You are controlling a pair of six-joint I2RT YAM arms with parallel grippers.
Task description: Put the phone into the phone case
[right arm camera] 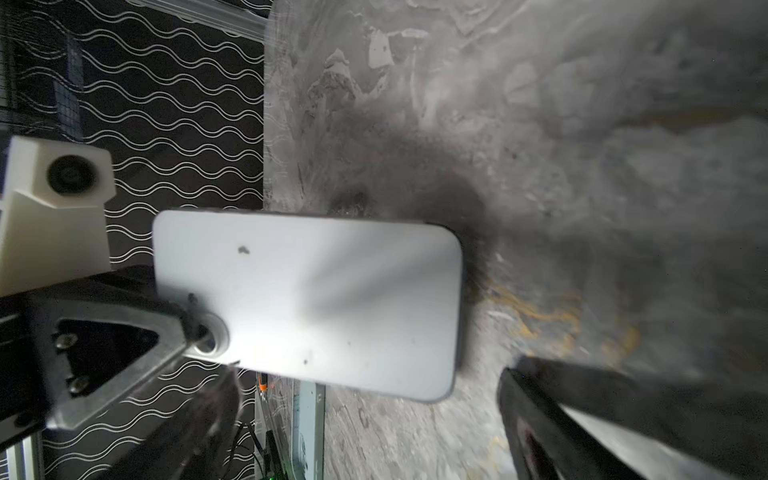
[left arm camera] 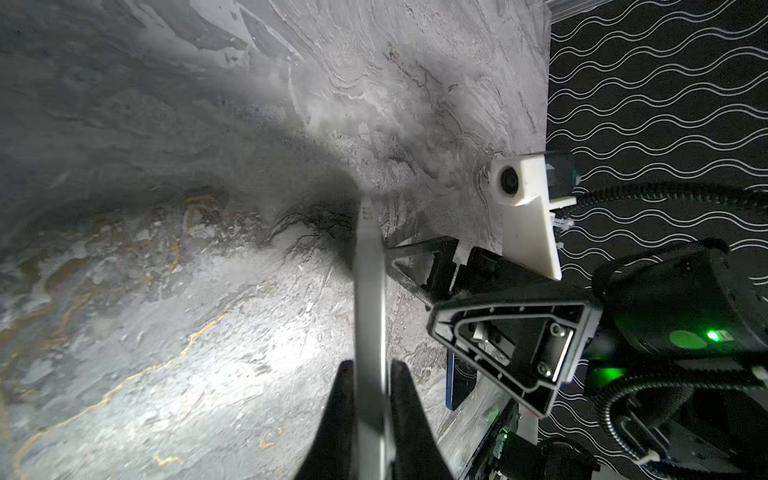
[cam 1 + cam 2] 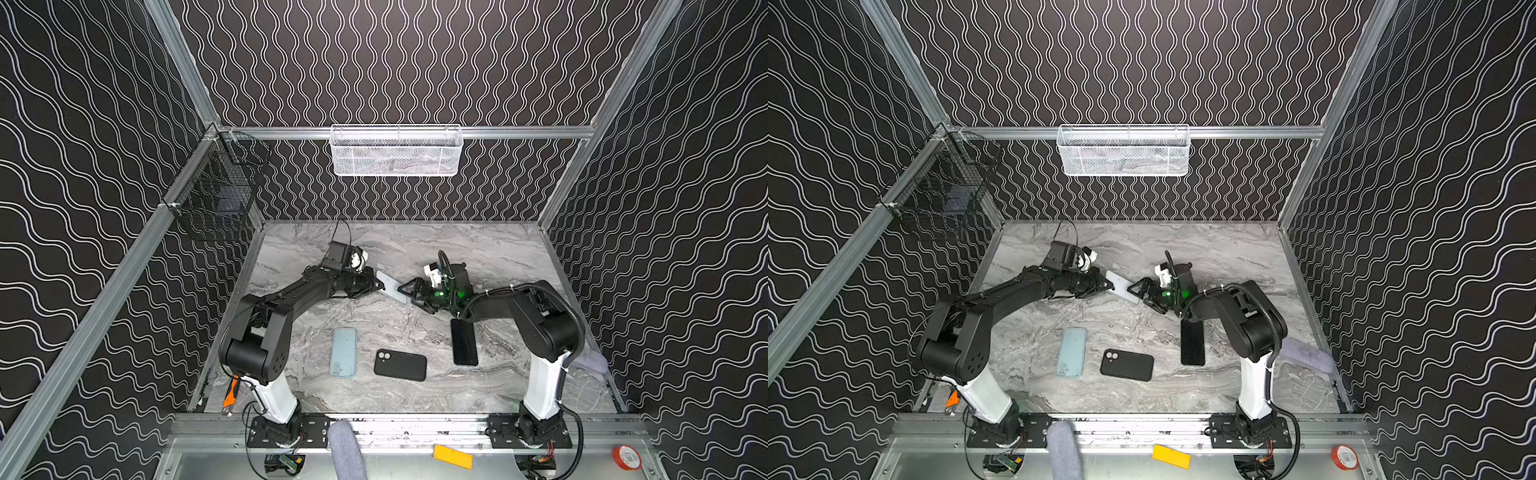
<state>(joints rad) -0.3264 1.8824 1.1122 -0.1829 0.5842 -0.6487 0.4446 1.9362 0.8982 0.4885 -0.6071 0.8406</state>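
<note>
Marble surface (image 3: 415, 399) in both top views bears the blue case (image 3: 343, 352) and black case (image 3: 400, 365), the white phone (image 3: 390, 286) held above; left wrist view, my left jaws pinch its end; right wrist view, my right jaws gape empty, so I must hold firm.

Bright, even and sharp in both top views, lit from overhead with only soft shadows under the arms on the marble table (image 3: 415, 399), a small green lamp glow at 4 o'clock of centre, and slight wide-angle splay of the walls at 9 and 3 o'clock. Dimmer and patchy from the left wrist, with a white pool of light on the table, a deep shadow past the phone (image 2: 370, 291), an out-of-focus left gripper (image 2: 372, 374) and fisheye stretch at the edges. Motion-smeared from the right wrist, with streaked glare across the phone, a dark shadow just beyond it and a badly blurred right gripper (image 1: 365, 395).
</note>
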